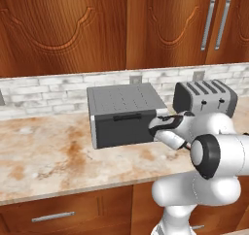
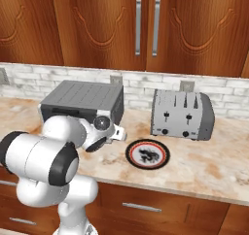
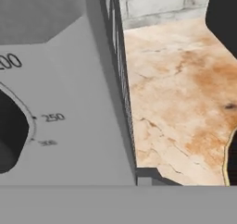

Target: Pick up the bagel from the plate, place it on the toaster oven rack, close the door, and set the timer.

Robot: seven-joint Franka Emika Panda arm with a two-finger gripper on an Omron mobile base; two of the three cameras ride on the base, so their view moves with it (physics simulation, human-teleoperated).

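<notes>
The grey toaster oven point(image 1: 125, 113) stands on the counter with its door point(image 1: 124, 127) up and closed, black bar handle point(image 1: 127, 116) across it. The rack and the bagel are hidden. The plate point(image 2: 148, 154), red-rimmed with a dark pattern, lies bare on the counter in front of the toaster. My gripper point(image 1: 155, 127) sits at the oven's front right corner, fingers together and holding nothing. In the right base view the gripper point(image 2: 120, 131) is just right of the oven point(image 2: 82, 100). In the hand view, the oven's control panel is very close, with a dark dial point(image 3: 9, 135) and temperature numbers.
A silver slot toaster point(image 2: 182, 115) stands right of the oven, against the white brick backsplash point(image 1: 44, 95). Wooden cabinets hang above. The marble counter point(image 1: 53, 156) stretches left and in front of the oven, with drawers below its front edge.
</notes>
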